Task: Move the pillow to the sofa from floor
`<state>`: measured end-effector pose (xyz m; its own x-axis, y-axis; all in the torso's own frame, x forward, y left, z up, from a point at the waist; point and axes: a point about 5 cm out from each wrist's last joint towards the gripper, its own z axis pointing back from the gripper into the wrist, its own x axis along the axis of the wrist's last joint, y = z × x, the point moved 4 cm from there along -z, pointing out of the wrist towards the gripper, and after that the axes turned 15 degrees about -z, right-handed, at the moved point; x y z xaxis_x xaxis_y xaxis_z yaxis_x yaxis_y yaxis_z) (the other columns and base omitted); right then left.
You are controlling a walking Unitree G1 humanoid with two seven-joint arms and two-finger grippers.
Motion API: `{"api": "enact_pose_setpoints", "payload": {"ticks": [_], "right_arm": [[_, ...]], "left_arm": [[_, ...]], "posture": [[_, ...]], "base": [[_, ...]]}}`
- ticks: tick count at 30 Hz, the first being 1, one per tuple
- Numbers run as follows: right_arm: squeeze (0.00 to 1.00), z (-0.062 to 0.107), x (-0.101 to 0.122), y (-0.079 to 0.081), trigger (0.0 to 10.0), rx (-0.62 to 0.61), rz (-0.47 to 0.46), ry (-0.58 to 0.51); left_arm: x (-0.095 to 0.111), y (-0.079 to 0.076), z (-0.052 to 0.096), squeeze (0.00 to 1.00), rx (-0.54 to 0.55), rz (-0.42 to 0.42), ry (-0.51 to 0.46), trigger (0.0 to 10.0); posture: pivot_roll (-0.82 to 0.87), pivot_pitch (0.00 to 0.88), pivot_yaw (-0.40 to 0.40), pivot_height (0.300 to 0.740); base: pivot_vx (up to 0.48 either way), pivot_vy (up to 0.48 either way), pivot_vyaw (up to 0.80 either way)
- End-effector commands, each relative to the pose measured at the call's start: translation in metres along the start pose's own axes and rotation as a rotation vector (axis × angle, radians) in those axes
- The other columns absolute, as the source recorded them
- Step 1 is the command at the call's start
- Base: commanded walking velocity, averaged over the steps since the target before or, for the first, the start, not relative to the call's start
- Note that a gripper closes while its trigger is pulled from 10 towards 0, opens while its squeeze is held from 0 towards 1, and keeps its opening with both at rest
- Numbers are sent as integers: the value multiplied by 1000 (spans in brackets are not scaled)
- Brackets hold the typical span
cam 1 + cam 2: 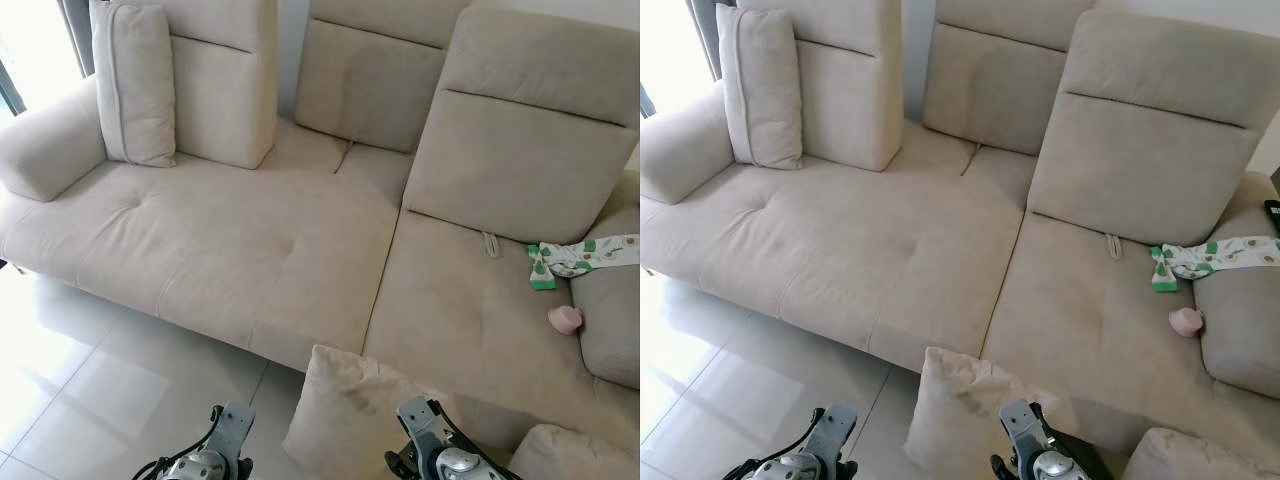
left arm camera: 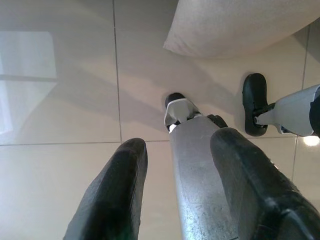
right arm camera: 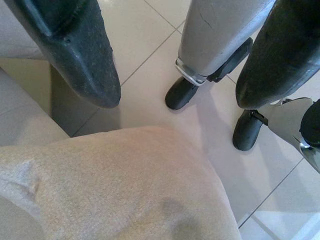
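A beige pillow (image 1: 345, 405) stands on the tiled floor, leaning against the front of the beige sofa (image 1: 230, 240). My two arms hang low at the bottom edge, the left arm (image 1: 215, 455) to the pillow's left and the right arm (image 1: 435, 450) in front of it. In the left wrist view the left gripper (image 2: 179, 141) is open and points down at the floor, with the pillow's corner (image 2: 235, 25) beyond it. The right gripper (image 3: 178, 99) is open just above the pillow (image 3: 125, 185), holding nothing.
An upright cushion (image 1: 135, 80) leans at the sofa's left end. A patterned cloth (image 1: 585, 255) and a small pink object (image 1: 565, 320) lie on the right seat. Another beige cushion (image 1: 575, 455) sits at bottom right. My black feet (image 3: 182, 92) stand on the glossy tiles (image 1: 90, 390).
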<state>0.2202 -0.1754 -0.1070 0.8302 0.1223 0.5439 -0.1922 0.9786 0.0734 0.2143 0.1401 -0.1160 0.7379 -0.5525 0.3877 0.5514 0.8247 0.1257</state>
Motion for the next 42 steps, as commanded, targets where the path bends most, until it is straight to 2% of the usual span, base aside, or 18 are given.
{"api": "enact_pose_setpoints", "payload": {"ticks": [1,6,10,13,15,17,18,20,23,34,42], "right_arm": [[0,0,37,13,10000,-82,-63,-298],[0,0,40,20,10000,-57,-39,-316],[0,3,49,15,10000,-76,-64,-368],[0,3,47,13,10000,-72,-78,-353],[0,2,40,12,10000,-66,-89,-316],[0,0,34,15,10000,-54,-84,-284],[0,0,34,15,10000,-54,-84,-284],[0,-1,29,17,10000,-45,-90,-258],[0,-1,27,17,10000,-43,-100,-249],[0,-1,24,14,10000,-49,-136,-243],[0,1,31,9,10000,-82,-128,-283]], "left_arm": [[109,-2,18,0,-82,102,-497,10000],[114,-5,20,0,-94,101,-534,10000],[115,-9,20,0,-96,99,-551,10000],[111,-10,19,0,-99,112,-536,10000],[106,-12,16,0,-110,132,-499,10000],[94,-15,11,0,-122,129,-403,10000],[94,-15,11,0,-122,129,-403,10000],[80,-17,6,0,-121,125,-315,10000],[76,-18,5,0,-117,133,-288,10000],[75,-19,5,0,-121,132,-283,10000],[84,-15,7,0,-93,91,-339,10000]], "posture": [[-76,0,69,740],[-75,0,67,740],[-73,0,66,740],[-71,0,63,740],[-71,0,63,740],[-70,0,61,740],[-70,0,61,740],[-73,0,63,740],[-76,0,62,740],[-78,0,62,740],[-81,0,65,740]], "base": [[0,0,0],[0,0,0],[0,0,0],[0,0,0],[0,0,0],[0,0,0],[0,0,0],[0,0,0],[0,0,0],[0,0,0],[0,0,0]]}}
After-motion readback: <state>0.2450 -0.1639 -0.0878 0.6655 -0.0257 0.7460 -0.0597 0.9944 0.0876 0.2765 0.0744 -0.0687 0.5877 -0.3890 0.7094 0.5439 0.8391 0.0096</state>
